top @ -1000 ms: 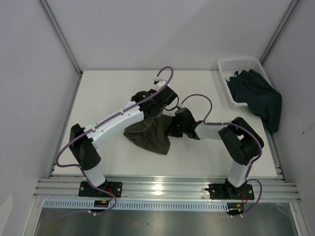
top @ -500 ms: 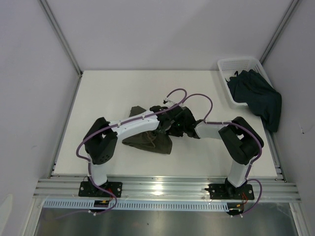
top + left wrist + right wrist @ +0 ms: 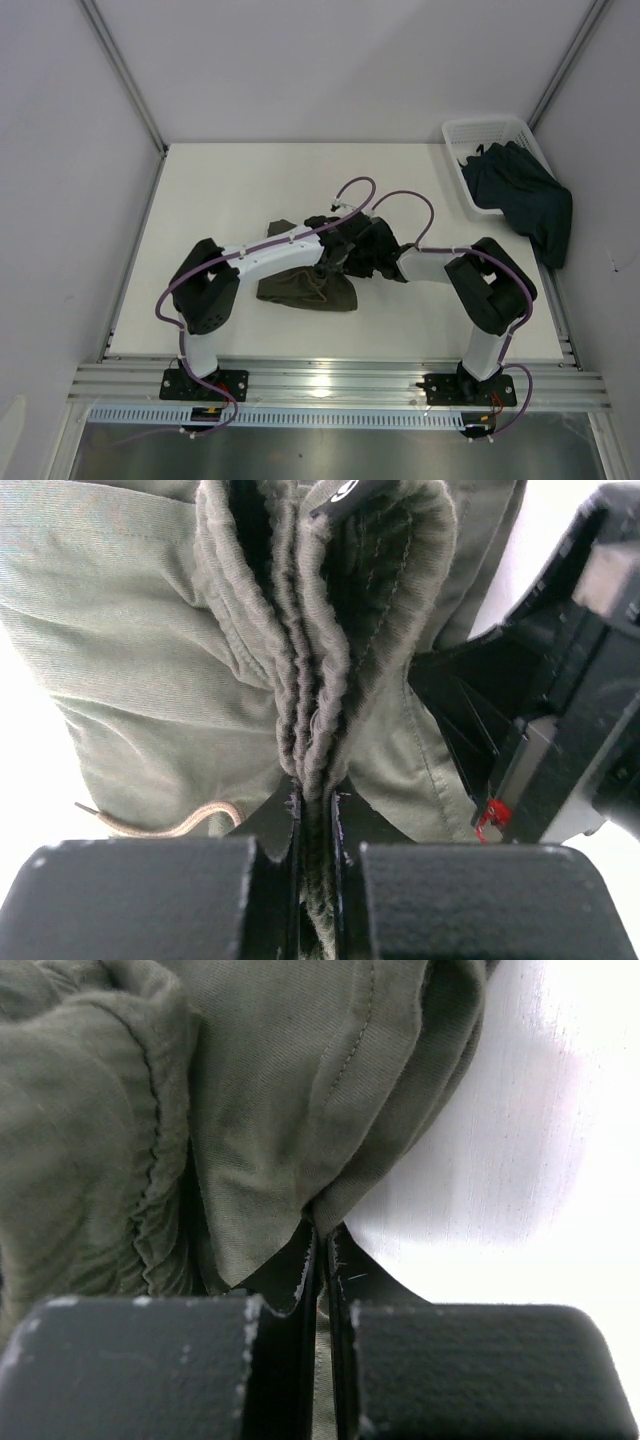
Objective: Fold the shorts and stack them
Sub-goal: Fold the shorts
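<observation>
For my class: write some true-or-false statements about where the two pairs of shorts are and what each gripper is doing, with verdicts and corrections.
1. The left gripper is shut on the olive-green shorts. True.
2. The right gripper is open and clear of the cloth. False: it too is shut on the olive-green shorts.
3. The dark shorts hang over the edge of the white basket. True.
4. The olive-green shorts lie stacked on the dark shorts. False: the two are apart. The olive-green pair is on the middle of the table, and the dark pair is at the basket in the far right corner.
</observation>
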You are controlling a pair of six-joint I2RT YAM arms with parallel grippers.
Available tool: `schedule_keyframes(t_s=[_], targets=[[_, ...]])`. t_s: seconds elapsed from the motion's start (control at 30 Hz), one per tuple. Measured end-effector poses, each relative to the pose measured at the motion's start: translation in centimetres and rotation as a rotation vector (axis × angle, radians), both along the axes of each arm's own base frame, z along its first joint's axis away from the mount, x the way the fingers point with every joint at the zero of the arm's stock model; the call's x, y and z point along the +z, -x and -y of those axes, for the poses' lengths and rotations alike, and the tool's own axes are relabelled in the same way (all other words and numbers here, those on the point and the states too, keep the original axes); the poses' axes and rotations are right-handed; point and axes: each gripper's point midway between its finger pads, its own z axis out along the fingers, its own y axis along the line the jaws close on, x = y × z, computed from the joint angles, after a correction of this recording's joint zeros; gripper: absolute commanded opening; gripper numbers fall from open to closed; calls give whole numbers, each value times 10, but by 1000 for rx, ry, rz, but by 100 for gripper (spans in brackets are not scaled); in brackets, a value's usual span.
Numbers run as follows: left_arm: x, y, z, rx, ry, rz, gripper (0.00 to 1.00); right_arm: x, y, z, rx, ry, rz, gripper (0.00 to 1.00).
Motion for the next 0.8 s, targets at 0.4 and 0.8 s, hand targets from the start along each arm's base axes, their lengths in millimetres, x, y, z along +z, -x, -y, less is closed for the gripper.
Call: schedule_keyframes(t_s=[0.4,0.8], targets=[[8,-13,-6,44,60,10,2,1,-2,14,-28,-1,4,7],[1,-11,5,28,118,-8,21,12,3,45,-65,67,-4,51]])
